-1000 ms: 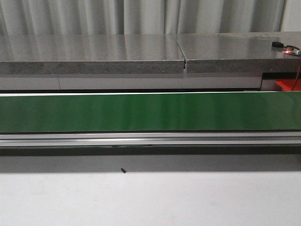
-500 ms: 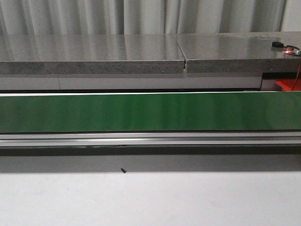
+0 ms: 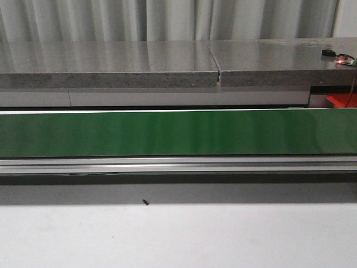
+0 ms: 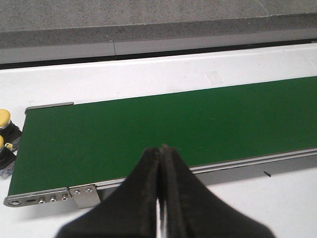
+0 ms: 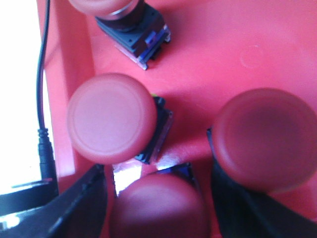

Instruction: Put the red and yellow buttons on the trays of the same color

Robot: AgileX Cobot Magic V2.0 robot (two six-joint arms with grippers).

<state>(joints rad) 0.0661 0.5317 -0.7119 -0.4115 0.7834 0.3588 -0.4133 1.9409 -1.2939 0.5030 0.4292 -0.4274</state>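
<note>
Right gripper sits low inside the red tray, its dark fingers spread wide with a red button between them; whether they grip it or have let go, I cannot tell. Two more red buttons stand just beside it, one on each side, and a fourth further in. My left gripper is pressed shut and empty above the green belt. Yellow buttons show just off the belt's end.

If this is a release, I'd lift straight up so the fingers don't clip the neighbours, and mind the black cable along the tray wall.

From the front, the belt carries nothing, with a grey counter and curtains behind.
</note>
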